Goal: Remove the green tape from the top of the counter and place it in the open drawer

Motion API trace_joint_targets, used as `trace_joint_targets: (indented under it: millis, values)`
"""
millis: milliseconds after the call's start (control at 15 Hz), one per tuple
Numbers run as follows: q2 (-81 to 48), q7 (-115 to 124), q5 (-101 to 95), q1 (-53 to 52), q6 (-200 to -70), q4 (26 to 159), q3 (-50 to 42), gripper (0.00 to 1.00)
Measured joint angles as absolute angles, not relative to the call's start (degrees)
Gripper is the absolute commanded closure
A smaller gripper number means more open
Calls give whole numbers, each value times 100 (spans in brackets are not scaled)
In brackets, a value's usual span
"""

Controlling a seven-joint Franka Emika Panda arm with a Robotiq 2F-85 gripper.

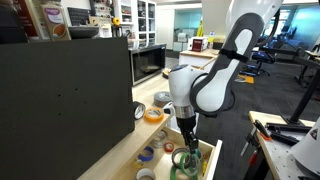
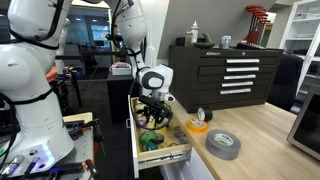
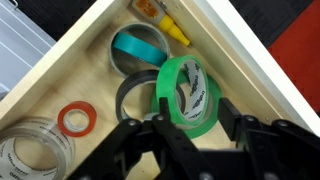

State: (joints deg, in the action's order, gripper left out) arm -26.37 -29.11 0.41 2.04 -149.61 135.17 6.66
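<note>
The green tape (image 3: 185, 92) stands tilted on edge between my gripper's (image 3: 194, 120) two black fingers, which are opening at its sides. It rests inside the open drawer (image 3: 60, 85), a shallow box with light wood sides. In both exterior views the gripper (image 1: 188, 140) (image 2: 152, 112) points down into the drawer (image 1: 211, 158) (image 2: 168, 152), which is pulled out from under the beige counter (image 2: 270, 140). The tape's green shows below the fingers (image 1: 184, 162).
In the drawer lie a teal roll (image 3: 138, 45), a black ring (image 3: 130, 95), a small red ring (image 3: 76, 118), a clear roll (image 3: 35, 150) and a yellow item (image 3: 172, 30). On the counter sit a wide grey roll (image 2: 223, 144) and an orange-yellow roll (image 2: 196, 127).
</note>
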Motion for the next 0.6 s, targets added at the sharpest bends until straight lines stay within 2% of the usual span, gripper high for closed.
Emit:
trace_joint_targets:
  millis: [133, 600]
  values:
    - [-2601, -2947, 41, 281, -14948, 13483, 697, 2]
    - [-1994, -2968, 54, 517, -14503, 13379, 684, 0]
